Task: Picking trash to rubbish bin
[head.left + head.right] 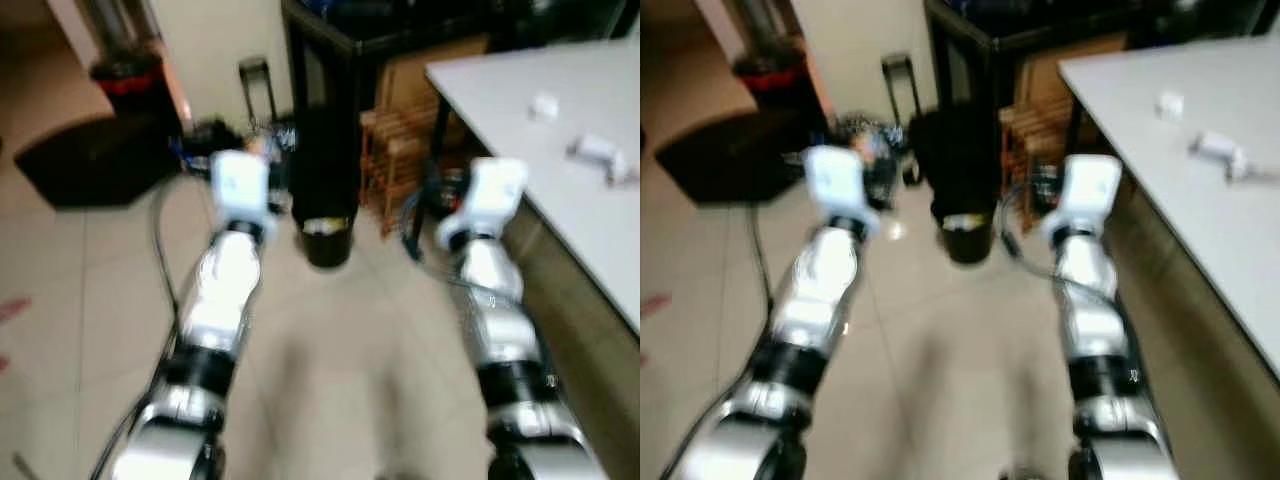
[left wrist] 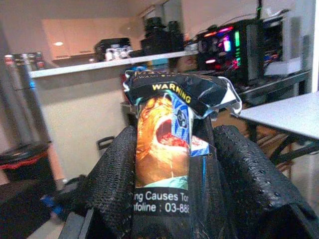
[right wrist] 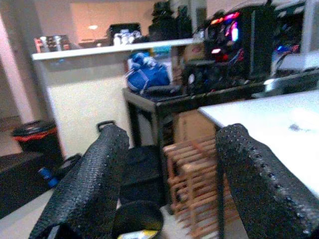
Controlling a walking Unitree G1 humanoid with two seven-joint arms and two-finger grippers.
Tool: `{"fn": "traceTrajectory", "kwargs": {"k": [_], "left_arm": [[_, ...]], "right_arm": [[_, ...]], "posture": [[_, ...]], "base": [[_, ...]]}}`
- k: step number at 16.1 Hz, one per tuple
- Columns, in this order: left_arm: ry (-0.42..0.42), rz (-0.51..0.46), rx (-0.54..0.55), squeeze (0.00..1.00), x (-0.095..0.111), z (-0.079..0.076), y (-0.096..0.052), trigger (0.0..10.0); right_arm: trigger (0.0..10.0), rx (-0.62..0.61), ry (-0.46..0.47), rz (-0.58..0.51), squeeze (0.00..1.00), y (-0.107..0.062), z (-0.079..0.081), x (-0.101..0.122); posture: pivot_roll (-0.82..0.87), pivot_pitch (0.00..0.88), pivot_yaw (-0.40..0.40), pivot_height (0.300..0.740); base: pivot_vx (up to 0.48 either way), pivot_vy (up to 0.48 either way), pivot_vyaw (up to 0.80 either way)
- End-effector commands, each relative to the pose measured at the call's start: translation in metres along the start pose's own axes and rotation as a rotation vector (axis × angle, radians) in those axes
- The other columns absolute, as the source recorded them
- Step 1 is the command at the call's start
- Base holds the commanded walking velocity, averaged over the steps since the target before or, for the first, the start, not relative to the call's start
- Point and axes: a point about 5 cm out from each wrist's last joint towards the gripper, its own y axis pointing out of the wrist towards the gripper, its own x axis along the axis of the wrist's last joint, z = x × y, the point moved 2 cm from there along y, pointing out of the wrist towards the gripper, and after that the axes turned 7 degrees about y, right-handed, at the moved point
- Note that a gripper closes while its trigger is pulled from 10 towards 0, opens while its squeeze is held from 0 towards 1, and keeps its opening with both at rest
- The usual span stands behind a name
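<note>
Left tool [image 2: 169, 199] is clamped on a crumpled cigarette pack [image 2: 167, 149], warning label outward, held upright between both fingers [image 2: 114, 179]. Right tool [image 3: 164, 199] has its fingers apart, nothing between them. Small black rubbish bin [image 1: 326, 240] stands on the floor ahead, between the two arms, in front of a dark cabinet [image 1: 320, 110]; white counter [image 1: 560, 150] lies to the bin's right. Head views blurred. Judgement: carry in progress. Close on the bin, centre the pack over its mouth, lower, then release.
</note>
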Motion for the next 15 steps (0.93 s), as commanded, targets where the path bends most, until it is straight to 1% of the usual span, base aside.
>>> {"fn": "traceTrajectory", "kwargs": {"k": [1,11,13,15], "left_arm": [[0.020,-0.002,0.030,0.00,0.0004,0.0127,0.0006,10.0],[0.020,0.000,0.021,0.00,0.0000,0.0111,0.0013,10.0],[0.019,0.000,0.020,0.00,0.0003,0.0107,0.0017,10.0],[0.020,0.001,0.020,0.00,0.0000,0.0107,0.0014,10.0]], "right_arm": [[10.0,0.034,0.022,-0.011,0.00,0.0032,0.0120,0.0035],[10.0,0.048,0.045,0.004,0.00,0.0033,0.0148,0.0012],[10.0,0.053,0.046,0.008,0.00,0.0038,0.0157,0.0010],[10.0,0.052,0.037,-0.002,0.00,0.0034,0.0152,0.0017]], "posture": [[-0.07,0.067,0.073,0.740],[-0.07,0.052,0.074,0.740],[-0.07,0.056,0.073,0.740],[-0.07,0.061,0.072,0.740]], "base": [[0.334,0.000,0.00],[0.334,0.000,0.00],[0.336,0.000,-0.63],[0.332,0.000,-0.21]]}}
